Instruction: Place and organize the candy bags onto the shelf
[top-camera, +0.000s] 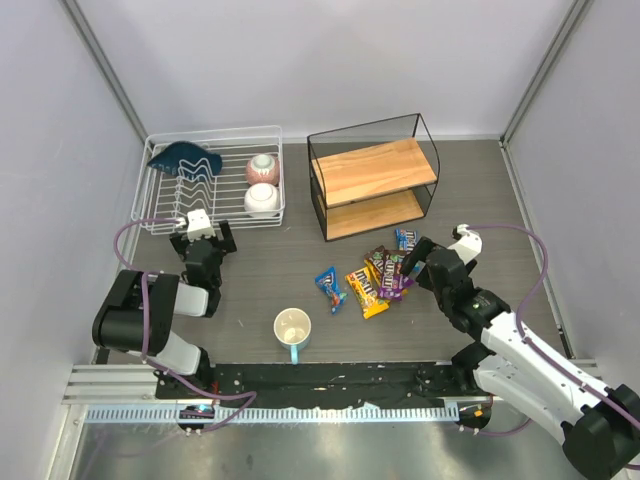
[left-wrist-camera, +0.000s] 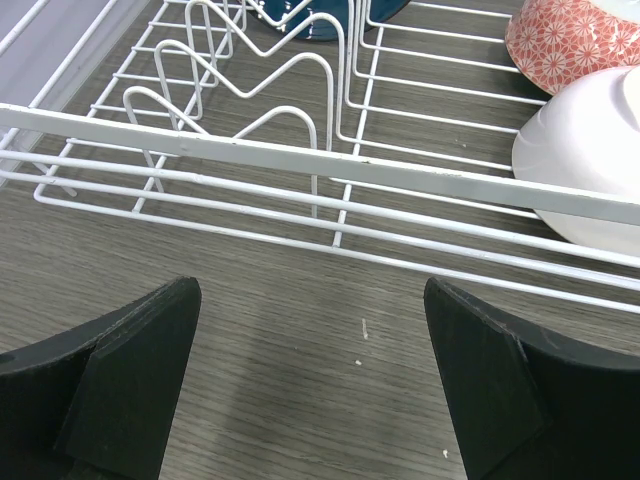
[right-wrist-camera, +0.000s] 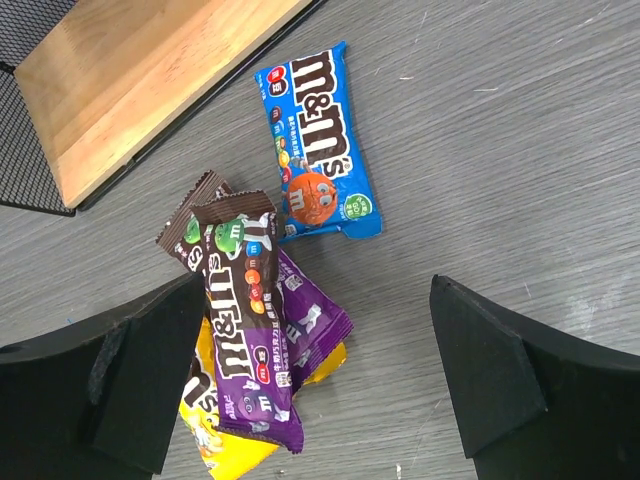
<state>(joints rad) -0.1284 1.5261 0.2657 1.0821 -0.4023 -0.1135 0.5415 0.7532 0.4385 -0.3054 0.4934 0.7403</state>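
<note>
The candy bags lie on the table in front of the shelf (top-camera: 370, 185). A pile of purple/brown bags (top-camera: 390, 272) and yellow-orange bags (top-camera: 365, 290) sits there, with one blue bag (top-camera: 405, 240) at its far side and another blue bag (top-camera: 329, 287) apart to the left. My right gripper (top-camera: 412, 266) is open and empty over the pile's right edge. In the right wrist view the gripper (right-wrist-camera: 315, 295) hangs above two purple bags (right-wrist-camera: 250, 320) on a yellow one (right-wrist-camera: 215, 445), with a blue bag (right-wrist-camera: 318, 150) beyond. My left gripper (top-camera: 203, 241) is open and empty by the dish rack.
A white wire dish rack (top-camera: 165, 212) at the back left holds a blue dish (top-camera: 185, 156), a pink bowl (top-camera: 263, 167) and a white bowl (top-camera: 262, 199). Its front rail (left-wrist-camera: 400, 170) is just ahead of the left gripper (left-wrist-camera: 310, 295). A mug (top-camera: 292, 328) stands near the front centre.
</note>
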